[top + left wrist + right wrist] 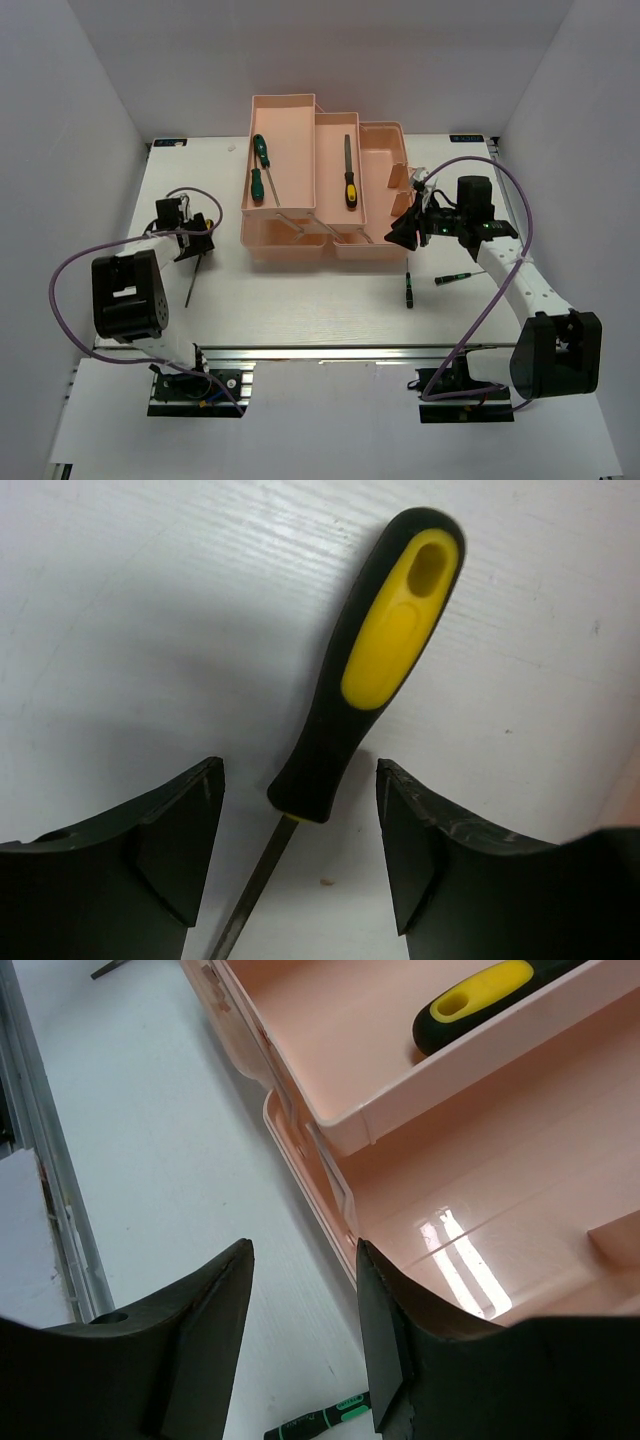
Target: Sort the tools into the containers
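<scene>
Left gripper (300,815), its jaws spread wide and empty, straddles the yellow-and-black screwdriver (400,630) lying on the table (300,300) left of the pink toolbox (290,120), so it should drop squarely and close across the handle's black neck, not the shaft.

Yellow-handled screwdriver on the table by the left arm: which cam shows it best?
Left wrist. The screwdriver fills the frame, lying on the table between the fingers of the open left claw. Top external shows only its thin shaft, small, below that claw, and a bit of its handle. Right wrist misses it; the yellow handle there lies in a toolbox tray.
</scene>
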Controlling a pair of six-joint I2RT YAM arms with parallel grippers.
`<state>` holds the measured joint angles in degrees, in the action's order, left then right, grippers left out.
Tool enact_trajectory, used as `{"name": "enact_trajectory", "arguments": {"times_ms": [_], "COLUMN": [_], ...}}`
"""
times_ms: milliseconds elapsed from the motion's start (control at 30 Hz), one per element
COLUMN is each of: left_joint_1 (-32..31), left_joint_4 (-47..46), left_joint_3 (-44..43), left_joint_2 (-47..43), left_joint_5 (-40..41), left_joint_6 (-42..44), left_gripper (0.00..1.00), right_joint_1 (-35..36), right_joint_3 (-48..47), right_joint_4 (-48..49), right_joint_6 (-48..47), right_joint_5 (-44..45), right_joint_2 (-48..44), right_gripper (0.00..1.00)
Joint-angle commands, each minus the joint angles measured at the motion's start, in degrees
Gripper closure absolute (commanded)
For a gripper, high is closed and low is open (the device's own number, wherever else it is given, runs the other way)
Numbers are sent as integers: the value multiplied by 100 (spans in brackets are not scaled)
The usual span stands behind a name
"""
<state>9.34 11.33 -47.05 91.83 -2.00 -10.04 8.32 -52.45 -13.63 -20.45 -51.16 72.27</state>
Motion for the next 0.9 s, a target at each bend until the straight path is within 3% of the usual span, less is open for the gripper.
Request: {"name": "enact_trajectory", "arguments": {"times_ms": [0, 233, 300, 467, 600, 733, 867], "left_joint_1": [-169, -337, -337, -363, -389, -416, -433], "left_joint_4": [-202, -193, -140, -79, -26, 115, 211], "left_joint_3": [-217, -261, -182, 212, 467, 521, 548], "left_joint_2": [115, 467, 415, 11, -174, -341, -692], "left_joint_5": [121, 376, 376, 516, 613, 569, 543], "left_joint_6": [266, 337, 336, 389, 407, 249, 29], "left_gripper": [28, 38, 45, 49, 57, 79, 90], "right_joint_1": [-23, -32, -23, -32, -41, -41, -41], "right_joint_3": [-178, -134, -134, -143, -178, -266, -293], "right_joint_4": [-26, -17, 0, 106, 167, 185, 238], "right_joint_6": [-56, -47, -30, 76, 146, 208, 295], "right_joint_5": [-52, 27, 44, 44, 0, -52, -70], "right_joint_2": [33, -11, -29, -29, 15, 68, 77], "right_gripper": [48, 48, 48, 48, 48, 48, 48]}}
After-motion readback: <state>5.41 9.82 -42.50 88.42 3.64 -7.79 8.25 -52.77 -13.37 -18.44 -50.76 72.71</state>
